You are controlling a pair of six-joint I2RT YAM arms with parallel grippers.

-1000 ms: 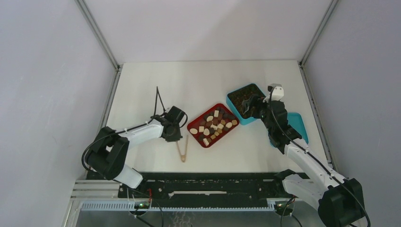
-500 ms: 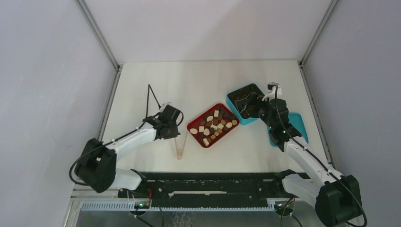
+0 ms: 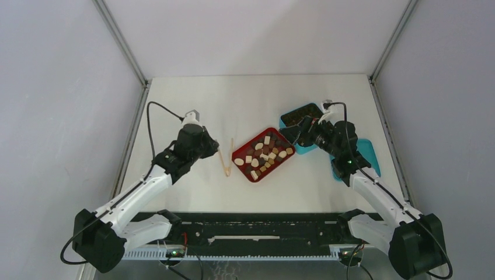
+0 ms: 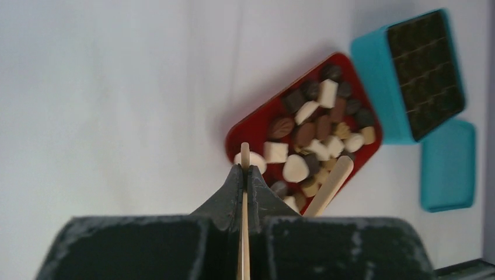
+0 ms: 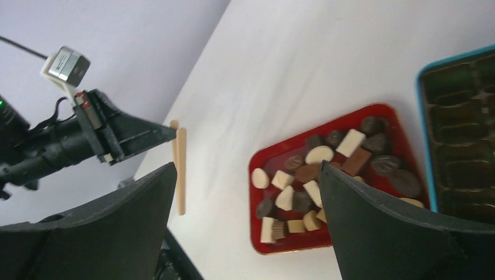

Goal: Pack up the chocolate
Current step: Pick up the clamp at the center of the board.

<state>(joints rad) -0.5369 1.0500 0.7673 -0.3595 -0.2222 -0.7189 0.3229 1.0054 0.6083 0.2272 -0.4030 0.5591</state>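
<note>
Brown, tan and cream chocolate pieces are sitting in the red rectangular tray (teal grid-lined box just right of it). Left gripper is clenching tan wooden tongs, newly lifted; right gripper is gaping.

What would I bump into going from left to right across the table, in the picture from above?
wooden tongs → red tray with the chocolates → teal box → teal lid
</note>
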